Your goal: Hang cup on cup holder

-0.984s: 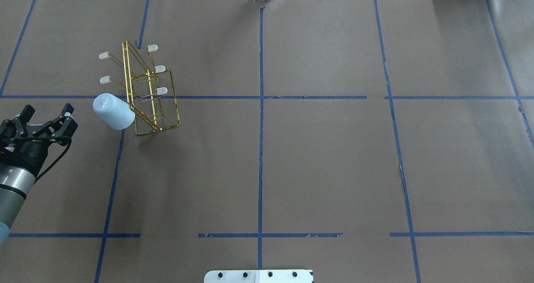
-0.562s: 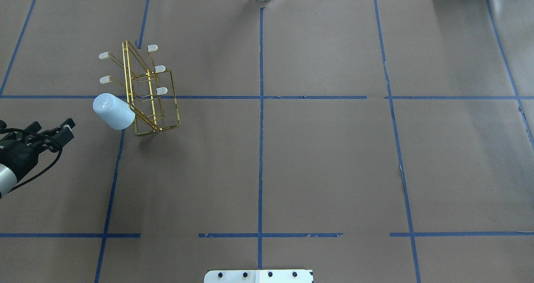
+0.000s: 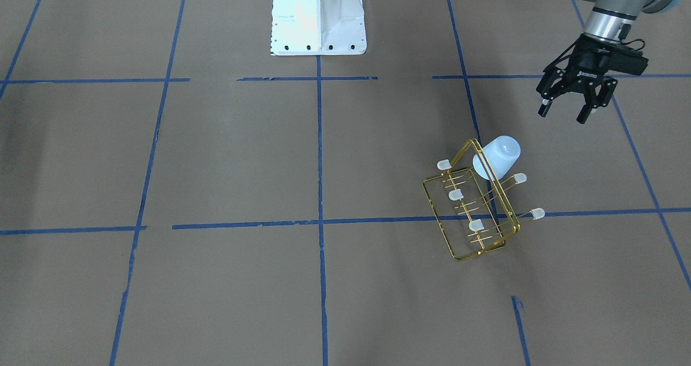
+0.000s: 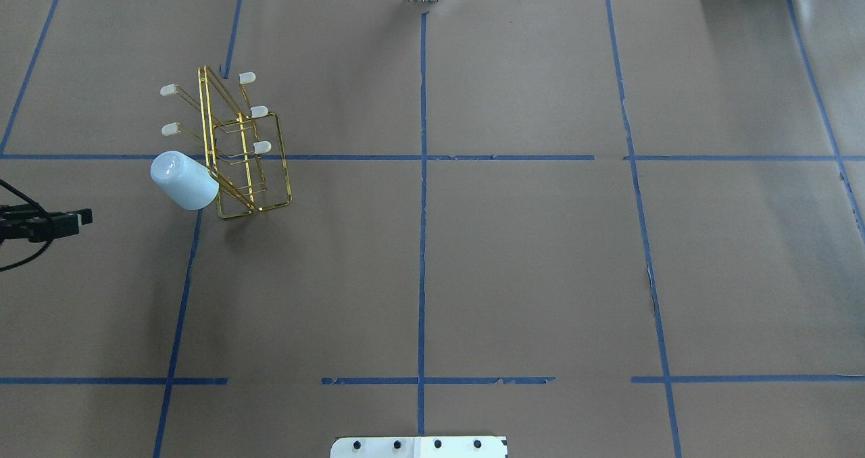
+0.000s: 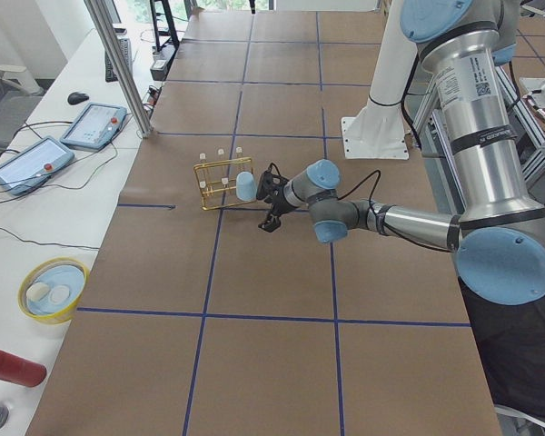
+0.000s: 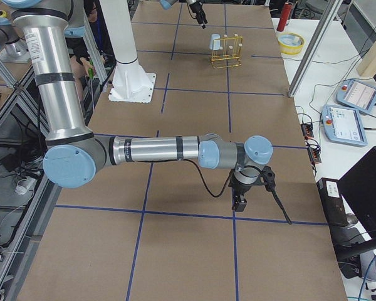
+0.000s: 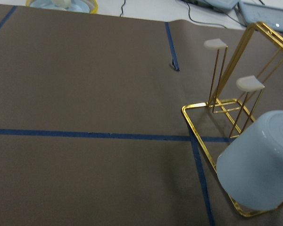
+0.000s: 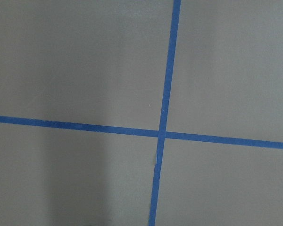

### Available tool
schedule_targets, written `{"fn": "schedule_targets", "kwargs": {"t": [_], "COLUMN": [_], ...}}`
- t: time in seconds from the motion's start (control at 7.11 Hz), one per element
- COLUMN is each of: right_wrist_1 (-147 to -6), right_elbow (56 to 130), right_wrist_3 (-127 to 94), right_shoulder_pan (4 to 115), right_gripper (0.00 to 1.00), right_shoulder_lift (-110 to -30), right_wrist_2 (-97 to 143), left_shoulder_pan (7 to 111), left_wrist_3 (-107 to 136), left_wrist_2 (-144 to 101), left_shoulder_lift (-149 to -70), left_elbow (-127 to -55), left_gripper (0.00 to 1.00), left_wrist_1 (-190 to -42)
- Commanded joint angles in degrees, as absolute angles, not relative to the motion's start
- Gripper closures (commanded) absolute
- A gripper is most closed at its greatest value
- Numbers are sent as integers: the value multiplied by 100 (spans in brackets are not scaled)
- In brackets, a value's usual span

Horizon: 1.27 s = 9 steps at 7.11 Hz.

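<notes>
Moved: left pincer (image 3: 565,111) has drawn back leftward from the cup (image 3: 498,157).
Pincer: I see it wide, empty.
Cup: upside down on the cup holder's (image 3: 456,194) near-left prong.
Progress: hanging looks done.

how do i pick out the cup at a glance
On the brown table, find the gold wire rack in the robot's left half. The cup sits tilted, base out, on the rack's end nearer the robot. It is the only solid pale blue thing; around it are just bare whitish caps.
</notes>
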<state>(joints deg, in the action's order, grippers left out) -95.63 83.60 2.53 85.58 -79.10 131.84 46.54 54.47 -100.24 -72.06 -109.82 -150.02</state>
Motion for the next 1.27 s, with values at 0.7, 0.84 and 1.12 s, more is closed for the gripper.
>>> {"fn": "schedule_targets", "kwargs": {"t": [0.7, 0.84, 1.12], "right_wrist_1": [-9562, -9562, -9562], "right_elbow": [8358, 8358, 8358], "right_wrist_3": [255, 255, 255], "right_shoulder_pan": [8561, 8561, 8561], "right_gripper": [0, 0, 0], "right_shoulder_lift": [-7910, -7910, -7910], "right_wrist_2": [13184, 13184, 13184], "left_shoulder_pan": [9050, 9209, 9491], "left_wrist_3": [-1451, -1624, -1739], "left_wrist_2": [-12902, -12937, -13069], "left_shoulder_lift": [-9210, -9402, -9448], "left_elbow": [-9197, -8985, -9122], "left_gripper": [0, 0, 0], "left_wrist_1": [-9913, -9183, -7924]}}
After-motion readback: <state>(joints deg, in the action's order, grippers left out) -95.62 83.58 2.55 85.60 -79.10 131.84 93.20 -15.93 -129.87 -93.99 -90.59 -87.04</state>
